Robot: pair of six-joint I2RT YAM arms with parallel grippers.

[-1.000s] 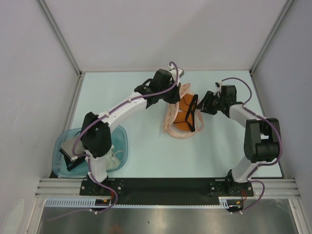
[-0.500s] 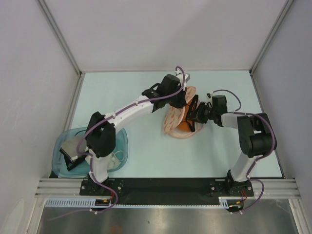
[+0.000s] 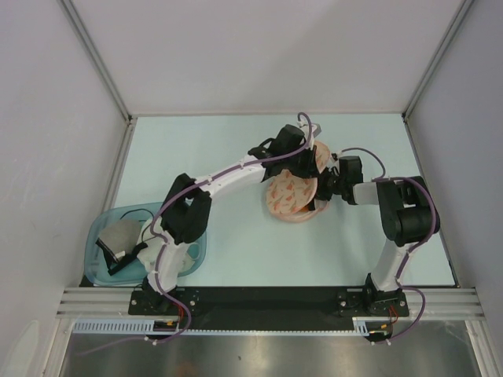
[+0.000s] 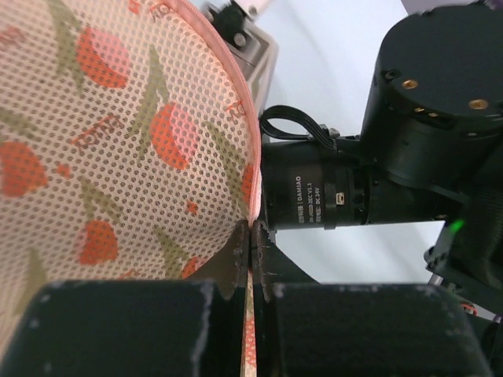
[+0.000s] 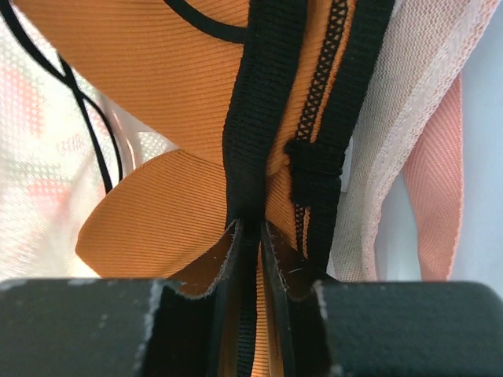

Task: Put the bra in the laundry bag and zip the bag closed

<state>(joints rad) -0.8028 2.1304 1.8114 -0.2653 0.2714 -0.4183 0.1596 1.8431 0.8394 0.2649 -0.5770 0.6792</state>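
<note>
The peach-pink laundry bag (image 3: 292, 195) lies mid-table, its upper half folded down over the lower half. My left gripper (image 3: 308, 161) is shut on the edge of that upper half; the left wrist view shows the printed mesh (image 4: 118, 141) pinched between my jaws (image 4: 251, 236). My right gripper (image 3: 324, 188) is at the bag's right edge, shut on the bra's black band. In the right wrist view the orange bra (image 5: 157, 94) with black trim sits inside the pale lining (image 5: 409, 118), my gripper (image 5: 250, 232) clamped on it. From above the bra is mostly hidden by the bag.
A translucent teal tub (image 3: 98, 236) with a white garment (image 3: 185, 255) and a grey item stands at the near left by the left arm's base. The cell walls close in the table on three sides.
My left gripper has swung the bag's upper half rightward and down over the bra. My right gripper has moved left, further into the bag. Only a bit of the bra still shows from above.
</note>
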